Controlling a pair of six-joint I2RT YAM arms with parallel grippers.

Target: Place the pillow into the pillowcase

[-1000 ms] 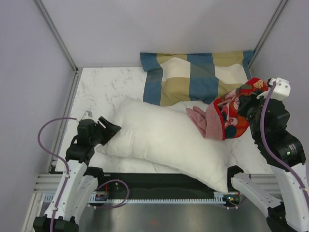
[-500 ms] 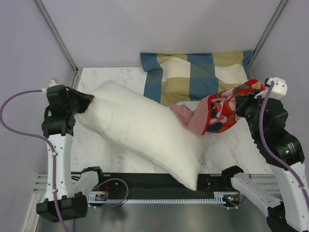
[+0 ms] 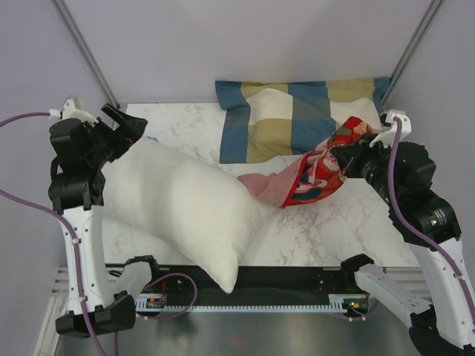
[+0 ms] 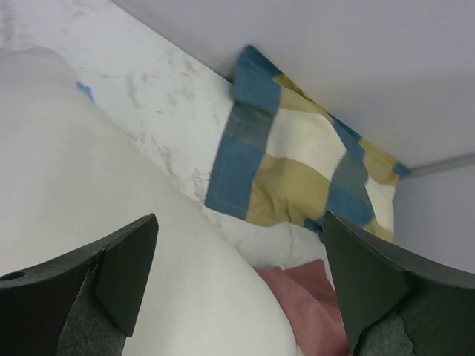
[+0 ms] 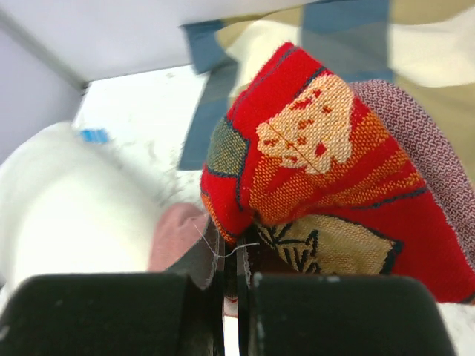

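Note:
The plump white pillow [image 3: 185, 204] lies slanted across the table, its far-left corner just under my left gripper [image 3: 123, 123]. That gripper is open. In the left wrist view its jaws [image 4: 239, 222] stand wide above the pillow [image 4: 89, 193] with nothing between them. My right gripper [image 3: 346, 159] is shut on the red printed pillowcase [image 3: 318, 170] and holds it above the table at the right. The case's dull pink end [image 3: 261, 185] hangs down beside the pillow's right end. In the right wrist view the red fabric [image 5: 319, 170] bunches just beyond the shut fingers [image 5: 236, 256].
A blue, tan and cream checked pillow [image 3: 304, 115] leans along the back wall, just behind the pillowcase. Metal frame posts [image 3: 89, 55] stand at the back corners. The pillow's near corner hangs over the table's front edge [image 3: 297, 259].
My left gripper carried the pillow's left end up and back to the left, then opened and let it go. The right gripper shifted the pillowcase left.

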